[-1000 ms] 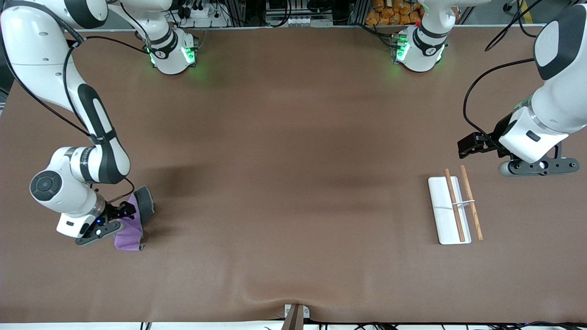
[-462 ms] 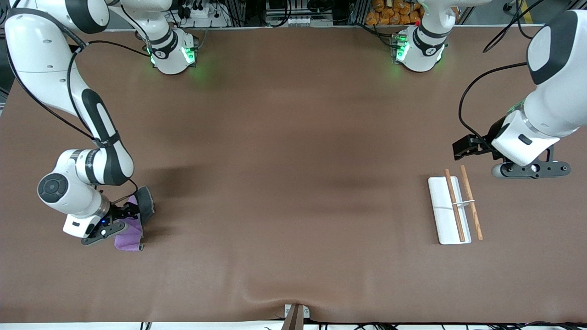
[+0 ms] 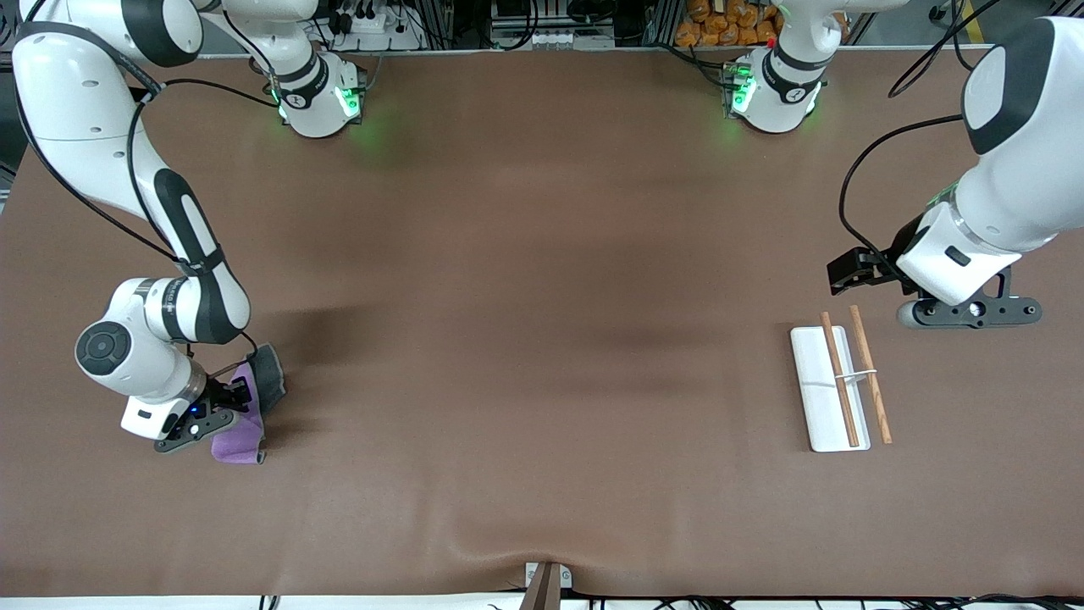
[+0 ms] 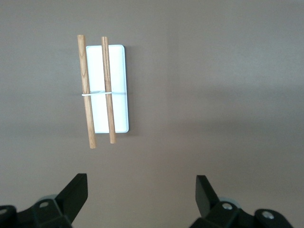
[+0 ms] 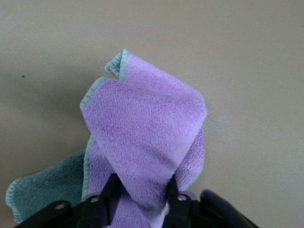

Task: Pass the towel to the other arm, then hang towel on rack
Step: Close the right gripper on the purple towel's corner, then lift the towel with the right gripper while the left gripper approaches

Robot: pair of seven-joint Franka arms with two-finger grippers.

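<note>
Closing on a fold of the purple towel (image 3: pixel 241 428), right gripper (image 3: pixel 222 405) sits low at the right arm's table end. Left gripper (image 3: pixel 857 269) hangs near the rack (image 3: pixel 834 388).

Left wrist: fingers (image 4: pixel 76 192) spread, empty; rack (image 4: pixel 107 90) on table.

Right wrist: fingers (image 5: pixel 113 189) closing around towel (image 5: pixel 145 137).

Purple towel (image 5: pixel 145 128) with grey-teal back, white rack (image 3: pixel 828 398) with brown rods, brown desk (image 3: pixel 525 339).

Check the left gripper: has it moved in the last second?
Yes. Judged against the rack, which stayed put, the left gripper has drifted toward the table's middle and slightly toward the robots' bases, fingers open over bare table just past the rack's base-side end.
</note>
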